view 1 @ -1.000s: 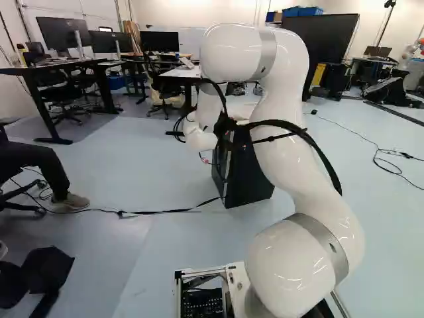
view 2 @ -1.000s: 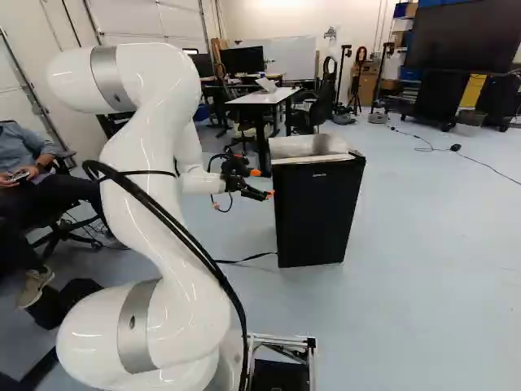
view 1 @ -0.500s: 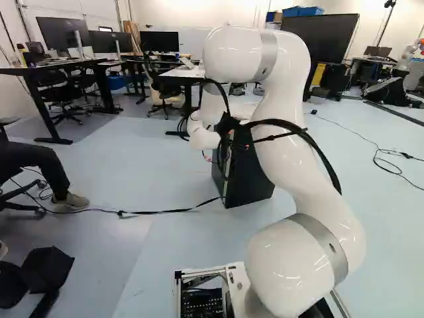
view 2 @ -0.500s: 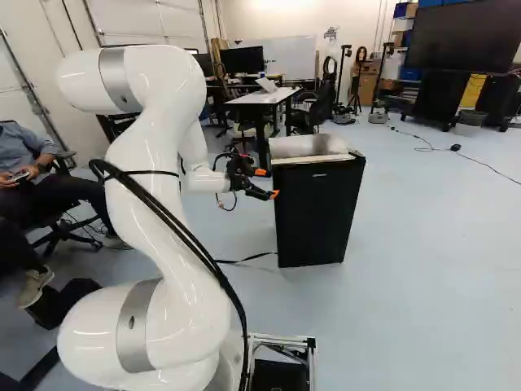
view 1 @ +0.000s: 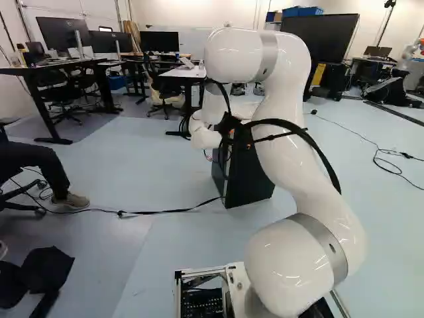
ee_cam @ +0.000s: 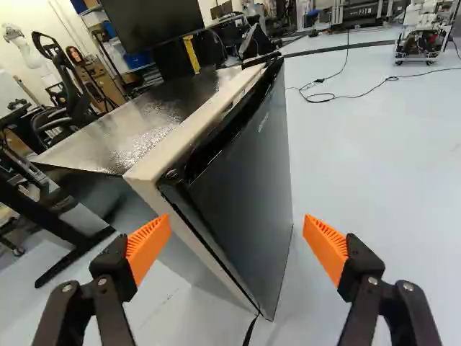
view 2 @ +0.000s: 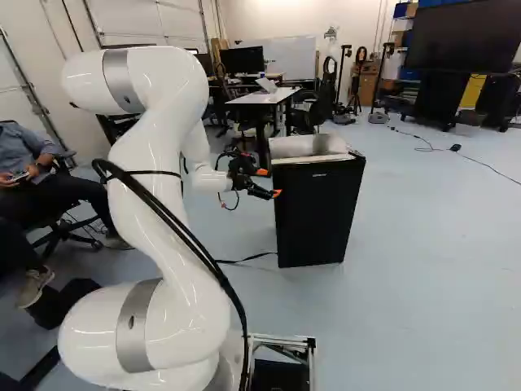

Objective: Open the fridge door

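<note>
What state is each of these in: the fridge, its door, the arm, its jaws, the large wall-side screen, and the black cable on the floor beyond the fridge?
Fridge: upright on the floor.
Fridge door: closed.
Arm: raised and bent, reaching toward the fridge.
Jaws: open, gripping nothing.
Large screen: dark.
Black cable: lying loose, curved.

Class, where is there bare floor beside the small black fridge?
In the right base view: right of the fridge, up to the thin black cable. Crowded: the fridge's left, where the black two-fingered gripper and white arm are.
</note>
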